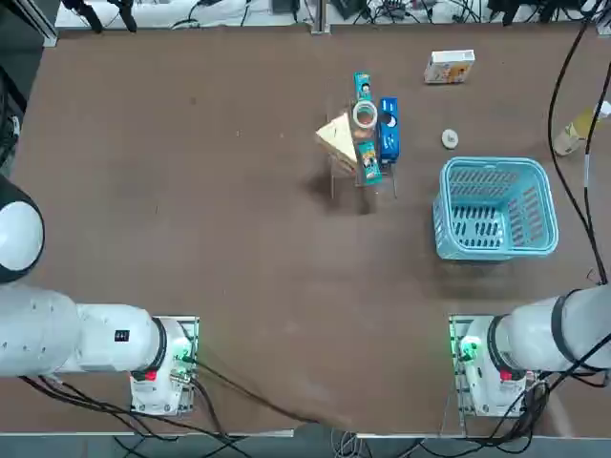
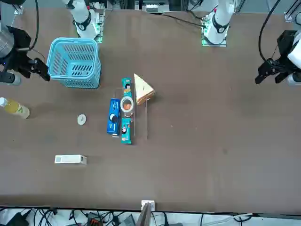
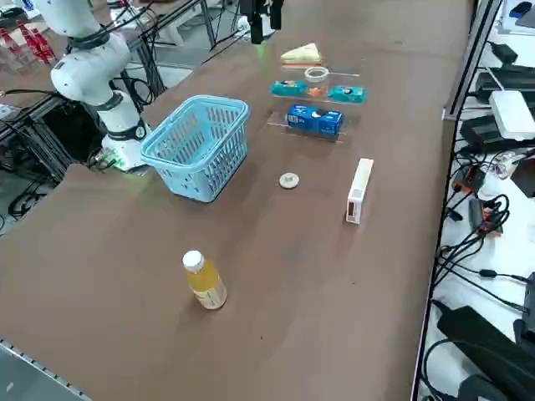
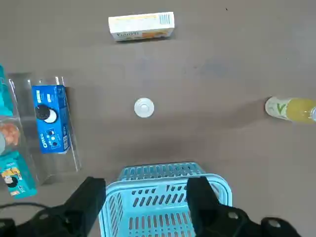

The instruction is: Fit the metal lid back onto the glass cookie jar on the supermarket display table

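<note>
The metal lid (image 1: 450, 139) (image 2: 82, 119) (image 3: 288, 180) (image 4: 143, 107), a small silvery disc, lies flat on the dark brown display table (image 1: 191, 239). It sits between the blue basket and a white box. The glass cookie jar (image 1: 365, 115) (image 2: 127, 105) (image 3: 316, 77) stands open-topped on a clear rack among snack packs, to the lid's left in the top view. My right gripper (image 4: 147, 185) (image 2: 26, 76) hangs high over the basket's side of the table. It is open and empty, well apart from the lid and the jar.
A blue basket (image 1: 496, 208) stands near the lid, on the robot's side of it. A white carton (image 1: 450, 67) lies beyond the lid. A yellow drink bottle (image 1: 578, 132) rests at the right edge. The rack also holds an Oreo pack (image 4: 49, 118) and a sandwich wedge (image 1: 336, 138).
</note>
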Robot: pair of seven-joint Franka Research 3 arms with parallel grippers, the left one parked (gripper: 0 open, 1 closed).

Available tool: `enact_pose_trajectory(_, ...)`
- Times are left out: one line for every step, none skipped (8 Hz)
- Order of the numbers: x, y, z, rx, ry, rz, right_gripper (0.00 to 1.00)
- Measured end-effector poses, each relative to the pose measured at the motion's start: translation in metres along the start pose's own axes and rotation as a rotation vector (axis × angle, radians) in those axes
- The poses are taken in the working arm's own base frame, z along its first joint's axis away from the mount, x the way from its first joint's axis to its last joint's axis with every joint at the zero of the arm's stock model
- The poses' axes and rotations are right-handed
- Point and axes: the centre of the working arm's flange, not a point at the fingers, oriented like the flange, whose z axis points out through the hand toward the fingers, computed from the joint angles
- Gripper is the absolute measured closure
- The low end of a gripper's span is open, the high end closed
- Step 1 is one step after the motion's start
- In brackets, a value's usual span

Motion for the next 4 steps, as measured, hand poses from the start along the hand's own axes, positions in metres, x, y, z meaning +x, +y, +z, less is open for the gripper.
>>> enact_pose_trajectory(0.0, 0.0, 0.0, 0.0, 0.0, 0.0, 0.0)
enact_pose_trajectory(0.0, 0.0, 0.0, 0.0, 0.0, 0.0, 0.0)
enact_pose_trajectory(0.0004, 0.0001, 0.0007, 0.0, -0.001, 0.0, 0.0)
enact_pose_trajectory(0.0028, 0.0, 0.0053, -0.001, -0.01, 0.001, 0.0)
